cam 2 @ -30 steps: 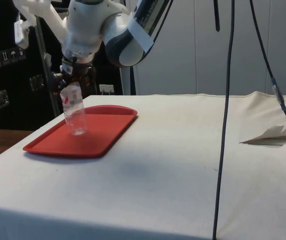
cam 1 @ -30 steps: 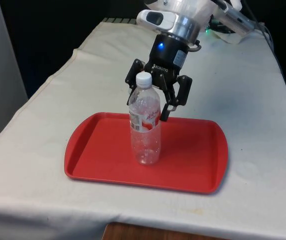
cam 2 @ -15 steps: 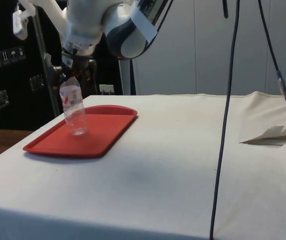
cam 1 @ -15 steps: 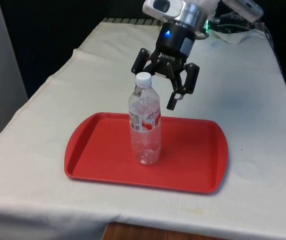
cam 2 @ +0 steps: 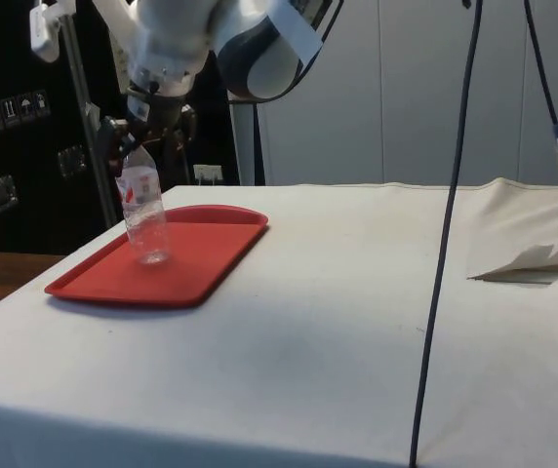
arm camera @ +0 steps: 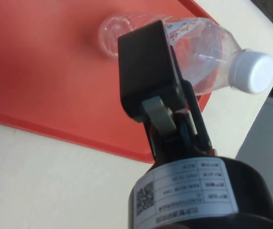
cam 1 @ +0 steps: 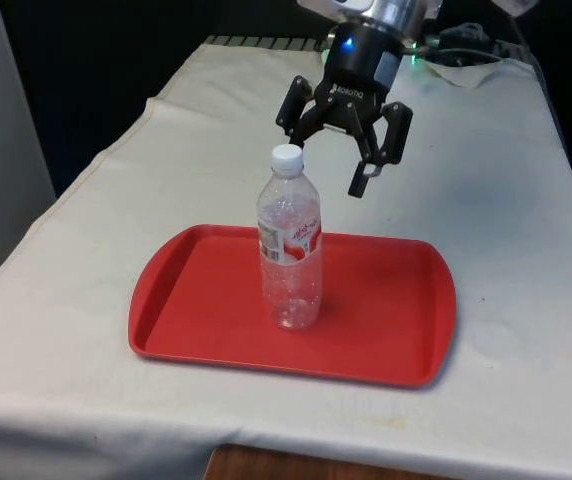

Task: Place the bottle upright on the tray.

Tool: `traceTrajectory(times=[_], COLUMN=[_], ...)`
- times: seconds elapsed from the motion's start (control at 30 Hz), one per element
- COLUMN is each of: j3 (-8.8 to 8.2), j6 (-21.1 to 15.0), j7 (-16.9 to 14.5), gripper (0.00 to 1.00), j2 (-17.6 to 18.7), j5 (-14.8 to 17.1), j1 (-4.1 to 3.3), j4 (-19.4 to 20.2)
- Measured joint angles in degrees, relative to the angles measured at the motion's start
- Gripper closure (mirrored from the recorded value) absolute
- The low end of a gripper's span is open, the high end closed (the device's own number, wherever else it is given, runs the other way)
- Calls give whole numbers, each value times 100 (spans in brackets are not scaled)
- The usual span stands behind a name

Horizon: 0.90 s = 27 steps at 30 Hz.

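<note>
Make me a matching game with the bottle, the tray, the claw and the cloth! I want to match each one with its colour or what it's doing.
Things:
1. bottle
2. tray
3. claw
4. cloth

Descriptions:
A. red, lying flat on the table
B. white, covering the table
C. black, open, up in the air above the tray
D. clear with a white cap, standing upright

Right pairs: 1-D, 2-A, 3-C, 4-B
</note>
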<state>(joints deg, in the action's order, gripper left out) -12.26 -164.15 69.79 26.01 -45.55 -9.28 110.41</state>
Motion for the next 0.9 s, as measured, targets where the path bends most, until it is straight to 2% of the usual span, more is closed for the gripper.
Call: traceTrajectory(times=[0.9], j3=[63], j6=[223], j7=[29], gripper=[0], j2=[-854], j5=[52], j1=[0], j4=[728])
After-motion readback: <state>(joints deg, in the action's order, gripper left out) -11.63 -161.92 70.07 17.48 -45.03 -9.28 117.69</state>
